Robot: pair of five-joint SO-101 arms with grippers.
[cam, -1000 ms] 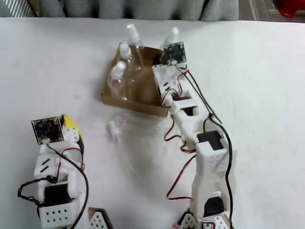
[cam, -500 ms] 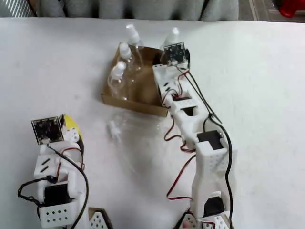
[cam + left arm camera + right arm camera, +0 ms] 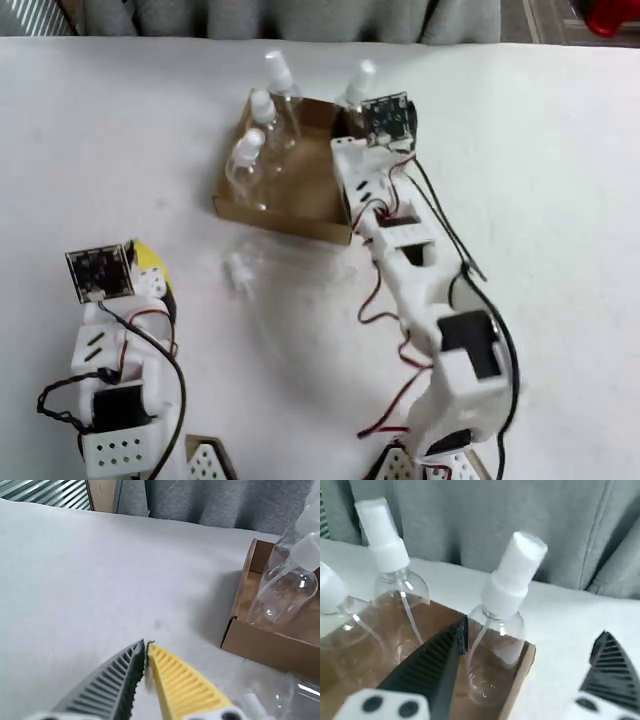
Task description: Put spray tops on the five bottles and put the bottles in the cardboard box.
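Left tool (image 3: 145, 650) hangs pinched shut and empty just above the surface (image 3: 120, 120). From overhead, a loose bottle (image 3: 262, 272) lies just before the cardboard box (image 3: 280, 222). Right tool (image 3: 532, 640), seen from its own wrist, gapes wide around the upright corner bottle (image 3: 496, 655), gripping nothing.

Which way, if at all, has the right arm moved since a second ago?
Yes. In the high view the right arm has shifted rightward relative to the cardboard box.

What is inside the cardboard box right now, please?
Four clear bottles with white spray tops stand inside the cardboard box. The right arm hangs over its right side, so the floor there is hidden.
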